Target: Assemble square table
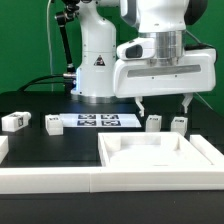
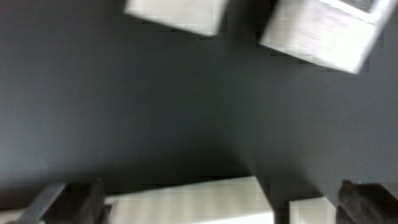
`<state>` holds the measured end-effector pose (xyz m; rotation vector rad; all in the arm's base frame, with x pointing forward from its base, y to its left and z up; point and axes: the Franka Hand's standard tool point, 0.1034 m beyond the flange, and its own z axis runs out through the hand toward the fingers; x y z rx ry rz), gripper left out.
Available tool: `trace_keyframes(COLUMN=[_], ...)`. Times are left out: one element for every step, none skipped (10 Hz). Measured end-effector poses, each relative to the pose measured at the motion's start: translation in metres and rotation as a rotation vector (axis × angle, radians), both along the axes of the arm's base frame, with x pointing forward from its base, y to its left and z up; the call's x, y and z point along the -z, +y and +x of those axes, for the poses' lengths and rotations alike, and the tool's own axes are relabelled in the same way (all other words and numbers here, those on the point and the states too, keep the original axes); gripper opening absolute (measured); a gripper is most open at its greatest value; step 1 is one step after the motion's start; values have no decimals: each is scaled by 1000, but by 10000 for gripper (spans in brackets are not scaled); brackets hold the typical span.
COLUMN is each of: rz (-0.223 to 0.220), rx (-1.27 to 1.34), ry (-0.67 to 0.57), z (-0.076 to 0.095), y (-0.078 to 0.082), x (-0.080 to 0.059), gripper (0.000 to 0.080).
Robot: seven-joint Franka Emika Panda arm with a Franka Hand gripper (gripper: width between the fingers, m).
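The square table's white tray-like top (image 1: 150, 150) lies near the front of the black table. Two small white legs (image 1: 154, 123) (image 1: 179, 123) stand just behind it. Two more legs (image 1: 15, 121) (image 1: 52, 124) sit toward the exterior view's left. My gripper (image 1: 163, 104) hangs open above the back edge of the top, holding nothing. In the wrist view, its dark fingers (image 2: 63, 205) frame a white corner of the top (image 2: 187, 198), and the two nearby legs (image 2: 178, 14) (image 2: 320, 32) show beyond. The gripper (image 2: 214, 205) is a little above all of them.
The marker board (image 1: 97, 121) lies flat in front of the robot's base (image 1: 97, 65). A long white border wall (image 1: 60, 182) runs along the front edge. Black cables trail at the back on the exterior view's left.
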<state>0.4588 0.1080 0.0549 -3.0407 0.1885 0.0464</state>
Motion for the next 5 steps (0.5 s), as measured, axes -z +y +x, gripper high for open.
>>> trace_keyframes(rz=[4, 5, 11, 12, 19], rx=[96, 105, 189, 215, 294], ry=[14, 14, 24, 28, 34], z=[-2, -2, -2, -3, -3], y=[8, 8, 9, 10, 11], x=[1, 1, 1, 1, 1], gripper=[649, 649, 649, 649, 649])
